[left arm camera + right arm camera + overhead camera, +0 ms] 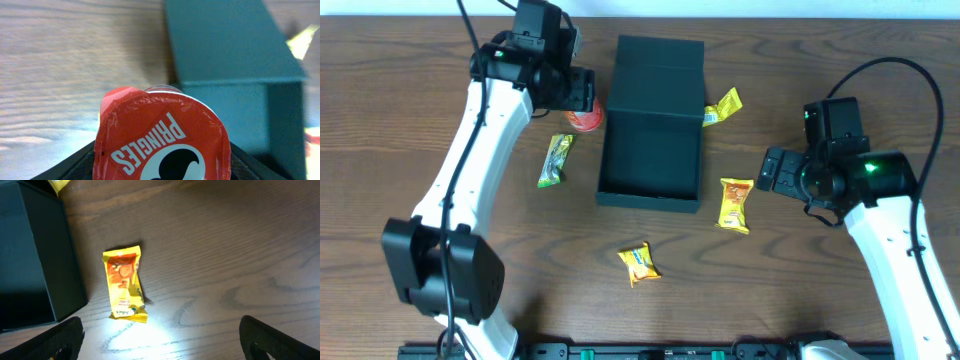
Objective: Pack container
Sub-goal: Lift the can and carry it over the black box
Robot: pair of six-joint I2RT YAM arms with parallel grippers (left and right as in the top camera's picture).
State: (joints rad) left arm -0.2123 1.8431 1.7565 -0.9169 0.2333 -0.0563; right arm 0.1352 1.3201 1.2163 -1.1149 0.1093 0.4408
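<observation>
l gripper clamps pringles can just beside container; r gripper wide, container to its left.

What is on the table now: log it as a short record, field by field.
container: dark box, lid flap open, nothing visible inside
left pincer: closed on red Pringles can, beside the box's left wall
right pincer: open, above orange-yellow packet, not touching it
loose packets: green packet left of the box; far yellow packet at the box's right wall; near yellow packet in front of the box
packed so far: none visible
</observation>
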